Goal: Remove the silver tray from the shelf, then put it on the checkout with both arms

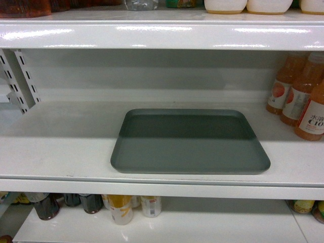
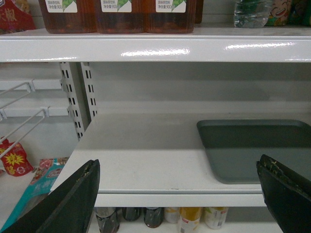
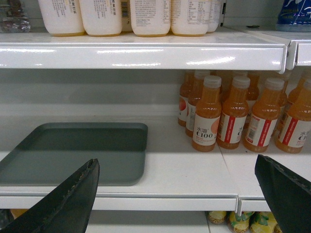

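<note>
The silver tray (image 1: 190, 142) lies flat on the white shelf (image 1: 61, 152), near the front lip, grey-green with a low rim. In the left wrist view the tray (image 2: 257, 148) is at the right; my left gripper (image 2: 177, 179) is open, in front of the shelf edge, nothing between its fingers. In the right wrist view the tray (image 3: 73, 153) is at the left; my right gripper (image 3: 176, 175) is open too, short of the shelf lip. Neither gripper shows in the head view. The checkout is out of view.
Orange juice bottles (image 1: 304, 98) stand on the same shelf right of the tray (image 3: 233, 114). An upper shelf board (image 1: 162, 35) hangs low over it. Perforated uprights (image 1: 20, 76) are at the back left. Bottles and cans (image 1: 121, 207) stand on the shelf below.
</note>
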{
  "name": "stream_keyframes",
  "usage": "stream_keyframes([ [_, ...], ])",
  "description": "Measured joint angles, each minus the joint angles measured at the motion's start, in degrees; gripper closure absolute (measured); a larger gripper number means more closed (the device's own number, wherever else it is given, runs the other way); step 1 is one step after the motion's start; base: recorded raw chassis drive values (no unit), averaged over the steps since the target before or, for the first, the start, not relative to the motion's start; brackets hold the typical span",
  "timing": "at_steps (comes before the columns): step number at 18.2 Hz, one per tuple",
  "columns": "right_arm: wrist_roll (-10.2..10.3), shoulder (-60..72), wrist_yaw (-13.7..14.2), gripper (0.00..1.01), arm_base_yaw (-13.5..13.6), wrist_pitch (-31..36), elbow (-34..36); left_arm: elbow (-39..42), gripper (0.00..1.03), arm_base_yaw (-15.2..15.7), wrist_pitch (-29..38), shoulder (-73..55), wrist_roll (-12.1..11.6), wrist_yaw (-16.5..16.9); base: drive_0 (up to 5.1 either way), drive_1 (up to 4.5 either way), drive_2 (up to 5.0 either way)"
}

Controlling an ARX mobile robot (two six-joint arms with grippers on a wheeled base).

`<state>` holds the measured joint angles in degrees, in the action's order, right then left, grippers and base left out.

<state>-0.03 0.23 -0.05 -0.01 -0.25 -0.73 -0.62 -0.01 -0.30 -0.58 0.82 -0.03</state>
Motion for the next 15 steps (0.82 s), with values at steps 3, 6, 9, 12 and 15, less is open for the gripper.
stream_keyframes([
  [3, 0.0, 0.0, 0.0, 0.03, 0.0, 0.0, 0.0, 0.0, 0.05, 0.0, 0.0, 0.0, 0.0, 0.0, 0.0, 0.0, 0.0],
  [6, 0.0, 0.0, 0.0, 0.03, 0.0, 0.0, 0.0, 0.0, 0.05, 0.0, 0.0, 0.0, 0.0, 0.0, 0.0, 0.0, 0.0],
  [9, 0.0, 0.0, 0.0, 0.03, 0.0, 0.0, 0.0, 0.0, 0.05, 0.0, 0.0, 0.0, 0.0, 0.0, 0.0, 0.0, 0.0],
  [12, 0.0, 0.0, 0.0, 0.03, 0.0, 0.0, 0.0, 0.0, 0.05, 0.0, 0.0, 0.0, 0.0, 0.0, 0.0, 0.0, 0.0],
  [15, 0.0, 0.0, 0.0, 0.03, 0.0, 0.0, 0.0, 0.0, 0.05, 0.0, 0.0, 0.0, 0.0, 0.0, 0.0, 0.0, 0.0],
])
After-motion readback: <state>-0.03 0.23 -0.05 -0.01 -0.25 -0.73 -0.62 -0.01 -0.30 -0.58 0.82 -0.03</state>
